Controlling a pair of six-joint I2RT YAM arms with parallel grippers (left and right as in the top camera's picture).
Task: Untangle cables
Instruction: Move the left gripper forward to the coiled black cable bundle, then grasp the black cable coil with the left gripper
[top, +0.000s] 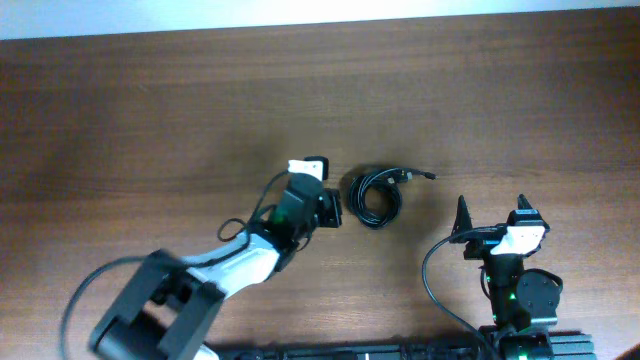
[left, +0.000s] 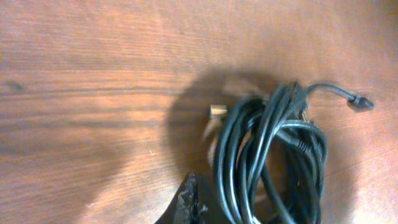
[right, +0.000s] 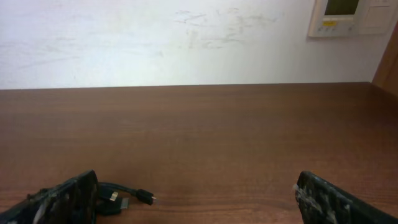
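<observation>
Running off the bottom edge — cables (left: 272, 124).

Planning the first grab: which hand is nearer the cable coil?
Left. The left hand is just beside the cable coil; the right hand is clearly apart, toward the robot's right.

A brown wood-grain bench (top: 150, 110) fills the scene. Beyond its far edge stands a white wall (right: 155, 43), with a pale control panel (right: 339, 17) at far right.
</observation>
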